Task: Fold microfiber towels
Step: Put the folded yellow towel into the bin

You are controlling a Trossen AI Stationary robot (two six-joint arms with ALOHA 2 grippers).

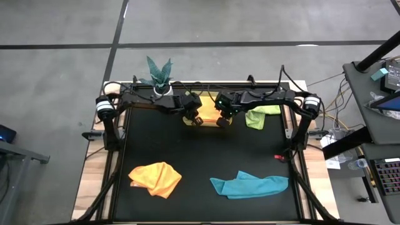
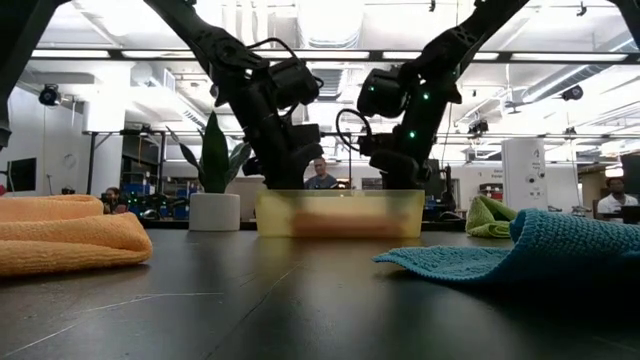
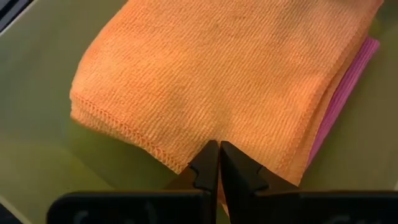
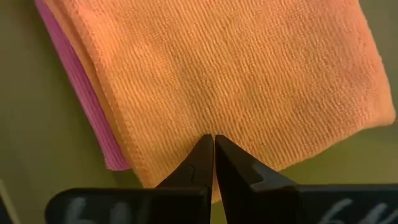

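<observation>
Both fingers pairs (image 3: 219, 163) (image 4: 214, 155) together, above folded orange towel (image 3: 211, 81) in bin (image 2: 338, 213).

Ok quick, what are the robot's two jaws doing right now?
Left gripper: jaws shut, holding nothing, over the folded orange towel in the bin.
Right gripper: jaws shut, holding nothing, over the same towel.

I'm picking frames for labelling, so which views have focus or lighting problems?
Low view: bright ceiling lights behind leave both arms in silhouette, and the near teal towel is soft. Wrist views: the folded orange towel is crisp, the fingers dark and blurred. High view: evenly lit, with weak contrast between arms and black table.
</observation>
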